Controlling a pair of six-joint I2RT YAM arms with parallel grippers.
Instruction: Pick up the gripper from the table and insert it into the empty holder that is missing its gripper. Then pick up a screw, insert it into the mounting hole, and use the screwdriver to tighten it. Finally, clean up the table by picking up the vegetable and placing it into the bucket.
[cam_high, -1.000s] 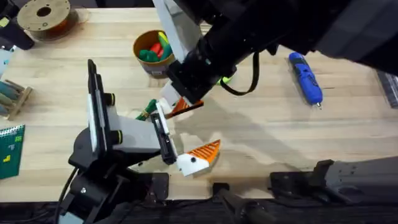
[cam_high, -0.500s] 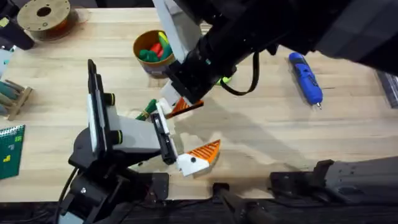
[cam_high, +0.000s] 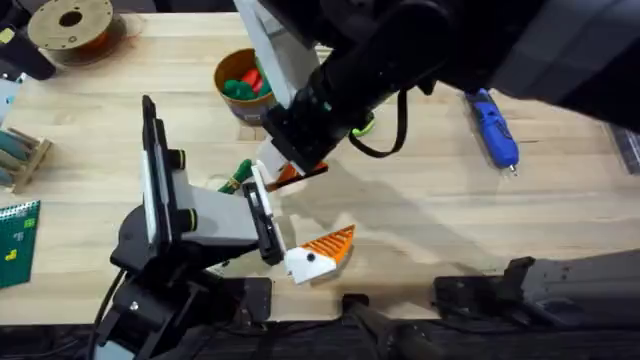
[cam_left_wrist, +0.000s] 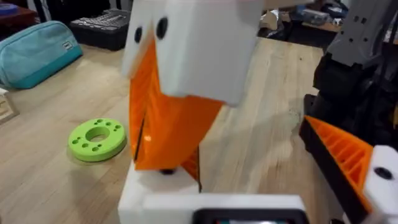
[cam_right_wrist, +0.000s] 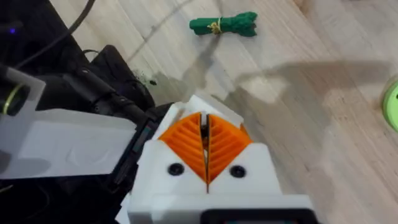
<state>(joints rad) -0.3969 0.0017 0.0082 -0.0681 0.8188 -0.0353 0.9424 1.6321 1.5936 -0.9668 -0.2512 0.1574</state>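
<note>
My right gripper (cam_high: 292, 172) reaches across the table, shut, its orange pads (cam_right_wrist: 205, 144) pressed together. A narrow orange piece, the gripper (cam_left_wrist: 193, 165), shows under its tips at the white mount (cam_left_wrist: 158, 190) of my left gripper (cam_high: 300, 212). The left gripper is open, with one orange finger (cam_left_wrist: 348, 155) off to the side. The lime-green ring (cam_left_wrist: 96, 139) lies flat on the table, partly under the right arm (cam_high: 366, 128). The dark-green vegetable (cam_right_wrist: 224, 25) lies beside the left gripper (cam_high: 240, 172). The blue screwdriver (cam_high: 490, 125) is at the right. The bucket (cam_high: 232, 68) stands at the back. The screw's black head shows at my right gripper's tips.
Red, green and yellow toy foods fill the bucket. A brown filament spool (cam_high: 70, 25) sits at the back left, with a wooden rack (cam_high: 20, 155) and a green board (cam_high: 18, 240) at the left edge. A teal pouch (cam_left_wrist: 37, 46) lies beyond the ring.
The right arm has shifted slightly left and now covers more of the bucket. Its gripper stays at the left gripper's mount. The left arm has not moved.
</note>
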